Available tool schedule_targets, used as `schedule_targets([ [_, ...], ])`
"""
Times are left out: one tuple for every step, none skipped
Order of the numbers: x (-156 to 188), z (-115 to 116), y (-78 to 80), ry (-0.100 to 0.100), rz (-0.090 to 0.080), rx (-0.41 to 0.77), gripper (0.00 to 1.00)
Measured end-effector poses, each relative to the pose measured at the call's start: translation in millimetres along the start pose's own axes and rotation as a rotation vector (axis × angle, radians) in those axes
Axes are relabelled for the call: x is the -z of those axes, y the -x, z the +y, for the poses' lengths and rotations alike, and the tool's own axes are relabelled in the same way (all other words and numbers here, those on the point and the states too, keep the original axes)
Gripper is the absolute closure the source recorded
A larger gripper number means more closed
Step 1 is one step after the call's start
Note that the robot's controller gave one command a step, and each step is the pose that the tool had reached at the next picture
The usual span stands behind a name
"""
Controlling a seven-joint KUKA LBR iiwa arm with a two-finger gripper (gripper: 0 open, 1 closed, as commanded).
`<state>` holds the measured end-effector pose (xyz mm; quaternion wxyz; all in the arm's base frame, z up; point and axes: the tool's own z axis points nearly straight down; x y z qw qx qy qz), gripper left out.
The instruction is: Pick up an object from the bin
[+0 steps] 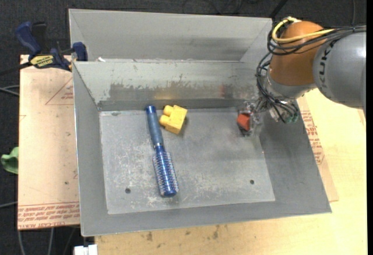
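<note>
A small red-orange thing (243, 121) lies near the bin's back right corner, close to the right wall. My gripper (255, 110) sits just above and to the right of it, right against it; whether it grips the red thing is hidden. A yellow block (173, 118) rests near the back middle of the floor. Left of the block and running toward the front lies a blue brush (159, 151) with a round handle and a ribbed bristle head.
The arm with its orange cover and cables leans in over the bin's right wall. Bare floor stretches between the brush and the right wall, and along the front.
</note>
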<state>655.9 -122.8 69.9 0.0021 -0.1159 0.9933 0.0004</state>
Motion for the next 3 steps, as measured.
schedule_targets([
  [23.6, -0.1, 1.7, -0.001, -0.002, -0.001, 1.0],
  [38.0, -0.2, 2.8, -0.001, -0.002, -0.003, 1.0],
  [117.9, -0.4, 6.0, -0.005, -0.008, -0.004, 1.0],
])
